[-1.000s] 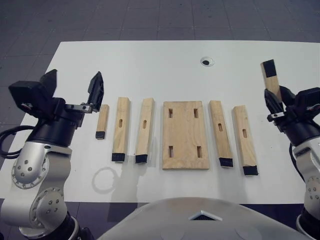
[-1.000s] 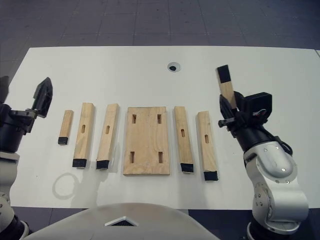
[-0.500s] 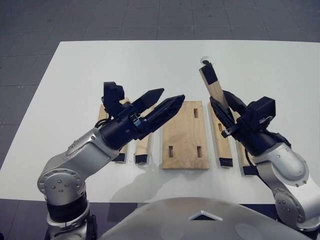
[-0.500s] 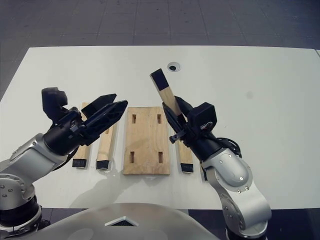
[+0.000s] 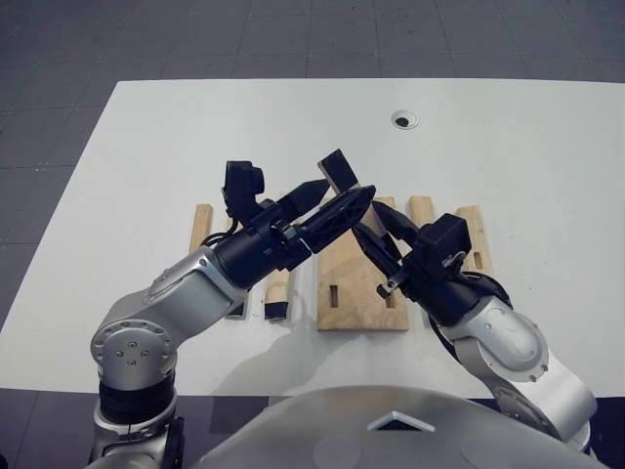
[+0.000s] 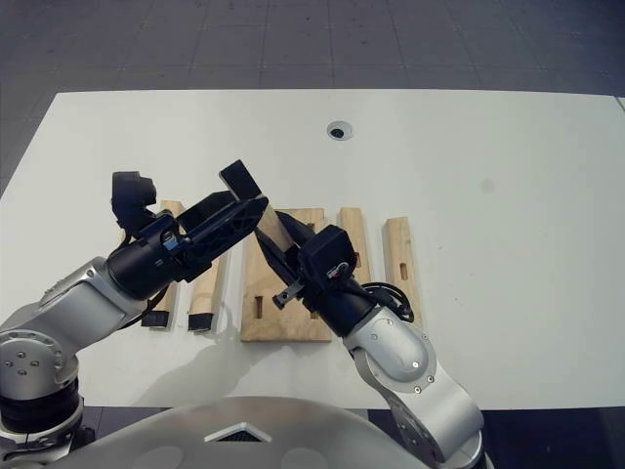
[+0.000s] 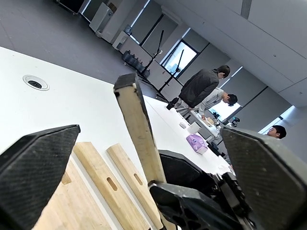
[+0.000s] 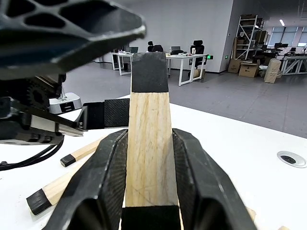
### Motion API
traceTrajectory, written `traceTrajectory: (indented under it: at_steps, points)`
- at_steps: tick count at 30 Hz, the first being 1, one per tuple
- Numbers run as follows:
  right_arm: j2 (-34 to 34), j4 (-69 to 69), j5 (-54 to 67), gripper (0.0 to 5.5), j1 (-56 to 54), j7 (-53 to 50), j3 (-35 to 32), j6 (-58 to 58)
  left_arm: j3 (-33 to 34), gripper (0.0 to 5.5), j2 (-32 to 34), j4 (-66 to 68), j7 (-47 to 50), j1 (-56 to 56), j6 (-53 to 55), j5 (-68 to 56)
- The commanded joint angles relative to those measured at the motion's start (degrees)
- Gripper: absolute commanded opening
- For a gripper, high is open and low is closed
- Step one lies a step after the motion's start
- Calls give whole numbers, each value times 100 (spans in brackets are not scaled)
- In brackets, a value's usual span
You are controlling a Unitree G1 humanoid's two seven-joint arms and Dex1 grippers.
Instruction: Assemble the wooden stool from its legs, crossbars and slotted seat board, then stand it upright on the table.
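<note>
My right gripper (image 5: 377,228) is shut on a short wooden crossbar (image 8: 148,139) with a black cap, held tilted above the slotted seat board (image 5: 361,293). Its capped end (image 5: 337,168) sticks up between the spread fingers of my open left gripper (image 5: 347,189), which does not grip it. In the left wrist view the crossbar (image 7: 140,129) stands between the two fingers (image 7: 38,158). Two legs (image 5: 278,288) lie left of the board, partly under my left arm. Two more legs (image 6: 398,254) lie right of it. Another short crossbar (image 5: 200,223) lies at the far left.
The white table (image 5: 146,147) has a round cable hole (image 5: 404,119) at the back middle. Open tabletop stretches behind the row of parts and to the far right. The front edge runs close below the seat board.
Both arms have swung in over the seat board. The right gripper carried the crossbar leftward from the right side, and its capped end now sits between the left gripper's open fingers.
</note>
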Motion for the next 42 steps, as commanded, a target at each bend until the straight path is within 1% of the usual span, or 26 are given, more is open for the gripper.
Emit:
traceTrajectory:
  at_steps: [1,8,11,12,14,16,28,30,35,39,40,42]
  points:
    - [50,-87,-88,129,-80,-105,166,75,-167,550,35,-43,219,-88,-102,12]
    - [157,-59,-198,129,-69,-259,694,145,-443,550,-42,-84,480,-208,-259,-69]
    - [166,-41,-258,129,-43,-287,766,145,-455,550,-73,-86,642,-272,-418,-256]
    - [168,-37,-271,129,-39,-290,772,146,-438,523,-98,-64,715,-281,-492,-334]
    - [165,-29,-283,129,-29,-290,766,143,-416,493,-133,-37,829,-287,-611,-461]
    - [160,-23,-285,129,-19,-298,756,138,-440,448,-98,-73,837,-282,-671,-573]
    - [177,32,-268,129,-53,-273,596,131,-557,250,148,-168,872,-236,-783,-833]
    - [190,45,-274,129,-59,-264,585,127,-577,209,167,-169,869,-232,-804,-843]
    - [215,31,-280,129,-42,-274,583,137,-600,134,219,-245,910,-255,-863,-940]
    - [235,54,-289,129,-40,-275,555,115,-635,64,297,-322,914,-265,-893,-970]
    - [237,58,-288,129,-42,-273,544,111,-648,52,310,-326,921,-267,-904,-965]
    - [234,64,-286,129,-41,-269,530,109,-668,47,333,-340,940,-268,-932,-965]
